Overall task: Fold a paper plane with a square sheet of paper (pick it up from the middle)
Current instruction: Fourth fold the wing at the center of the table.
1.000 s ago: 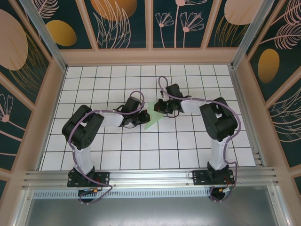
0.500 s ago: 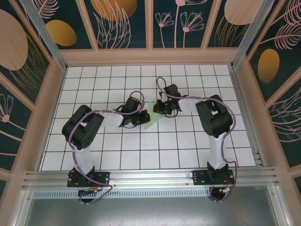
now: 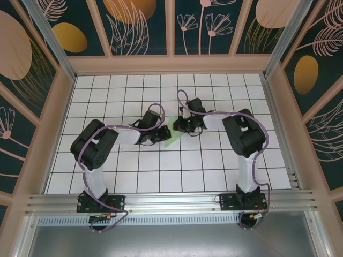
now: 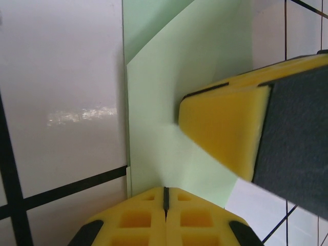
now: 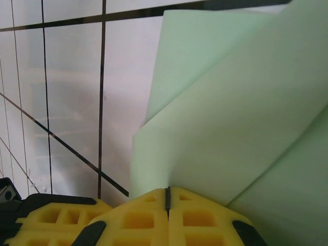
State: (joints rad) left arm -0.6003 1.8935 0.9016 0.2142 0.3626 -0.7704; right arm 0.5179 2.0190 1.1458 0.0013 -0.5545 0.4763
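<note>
Mid-table, between both grippers: pale green paper [image 3: 172, 137], folded into a narrow wedge, on the white tiles [image 3: 203, 160], layers overlapping. At its left edge, left gripper [image 3: 159, 134], fingers [image 4: 141, 221] pressed together, tips touching the paper. At its right edge, right gripper [image 3: 180, 127], fingers [image 5: 197, 221] likewise pressed together against the paper. Unclear whether any paper caught between either pair.

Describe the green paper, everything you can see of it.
The paper is thin, pale green and matte. It is partly folded, with overlapping layers, sharp straight edges and a pointed outline from above. It lies on the white gridded table between the arms. The shut left gripper meets it on one side and the shut right gripper touches it from the other. I cannot tell whether it is pinched or merely pressed.
</note>
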